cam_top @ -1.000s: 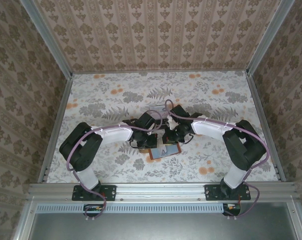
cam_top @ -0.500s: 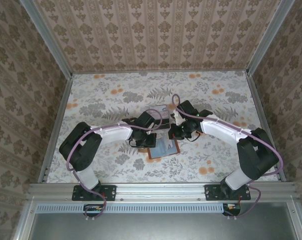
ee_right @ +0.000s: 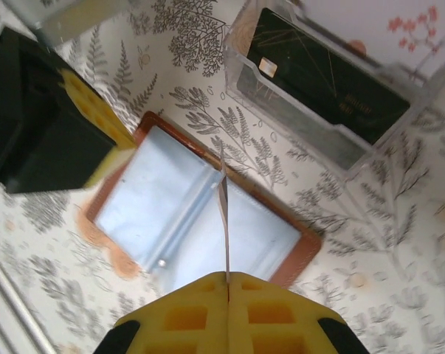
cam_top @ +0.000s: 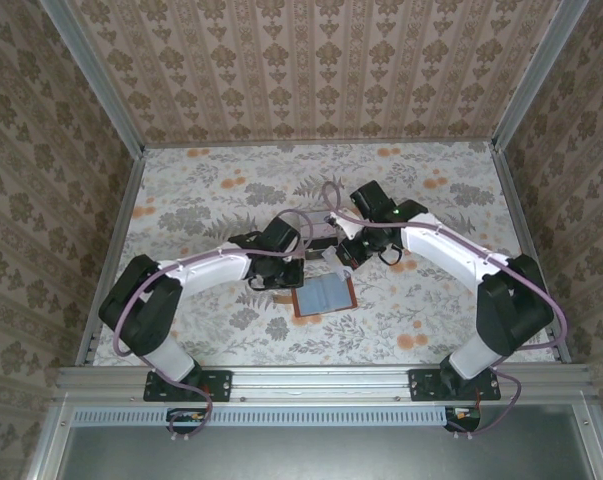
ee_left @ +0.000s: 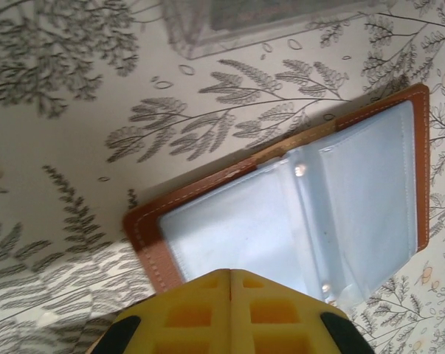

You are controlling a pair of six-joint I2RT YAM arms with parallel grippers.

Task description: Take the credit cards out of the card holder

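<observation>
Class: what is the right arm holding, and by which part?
A thin credit card, seen edge-on, pinched at its near edge between the right fingers, above the card holder.

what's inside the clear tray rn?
A dark card with a pale chip lies flat in the clear tray. Whether other cards lie beneath it cannot be seen, since it covers the tray floor.
</observation>
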